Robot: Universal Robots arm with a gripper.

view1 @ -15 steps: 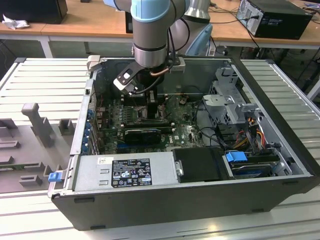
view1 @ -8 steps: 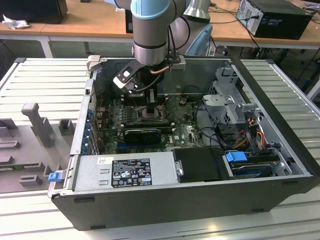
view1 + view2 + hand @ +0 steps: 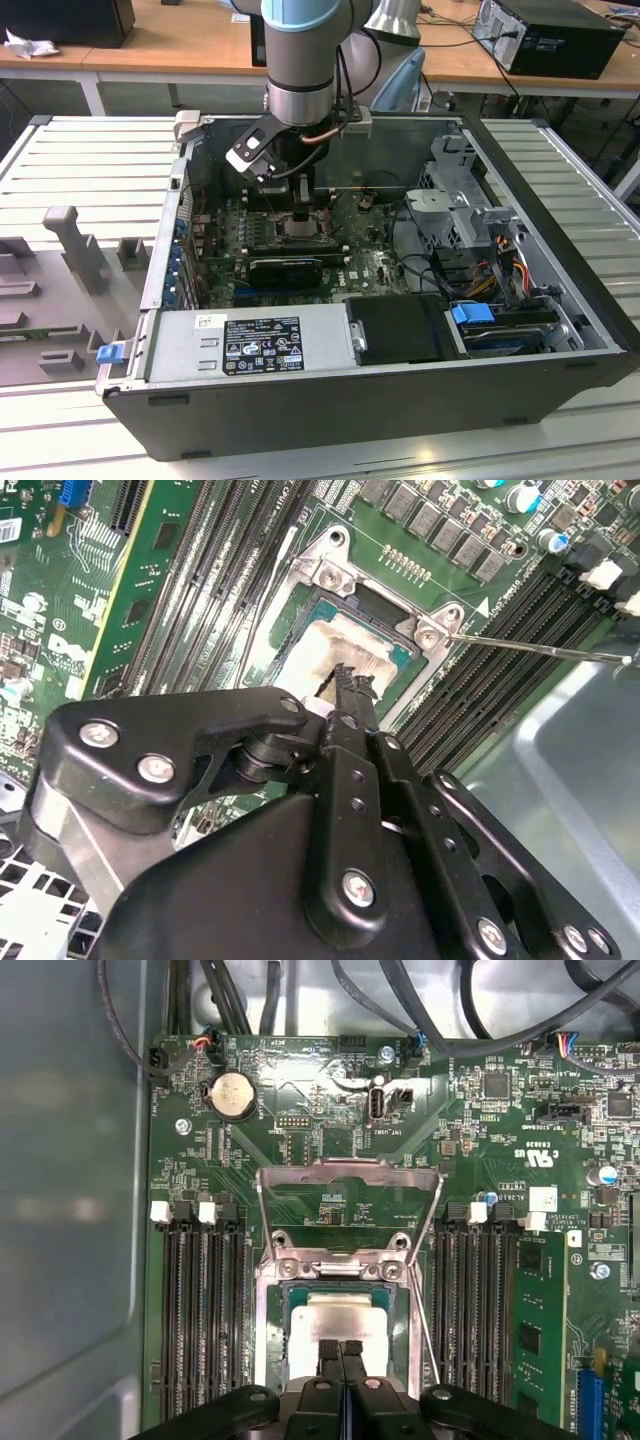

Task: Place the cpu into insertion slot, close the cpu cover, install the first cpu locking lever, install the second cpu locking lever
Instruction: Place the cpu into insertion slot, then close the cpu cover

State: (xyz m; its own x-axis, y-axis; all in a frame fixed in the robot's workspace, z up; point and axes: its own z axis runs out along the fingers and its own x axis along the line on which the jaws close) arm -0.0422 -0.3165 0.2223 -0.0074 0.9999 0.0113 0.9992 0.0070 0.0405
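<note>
The cpu (image 3: 345, 1318), a pale square chip with smeared paste on top, lies in the insertion slot (image 3: 268, 1332) on the green motherboard. It also shows in the second wrist view (image 3: 325, 652). The cpu cover (image 3: 350, 1168), a thin silvery frame, is swung open and lies back past its hinge. A thin wire locking lever (image 3: 425, 1310) stands free beside the slot (image 3: 540, 647). My gripper (image 3: 340, 1348) hovers just over the cpu's edge with its fingers shut together and nothing between them. The exterior view shows the gripper (image 3: 303, 212) low inside the computer case.
Long black memory slots (image 3: 205, 1320) flank the socket on both sides (image 3: 480, 1310). A coin battery (image 3: 232, 1095) and cables (image 3: 450, 1020) lie beyond the open cover. The power supply (image 3: 250, 345) and a drive cage (image 3: 460, 210) crowd the case.
</note>
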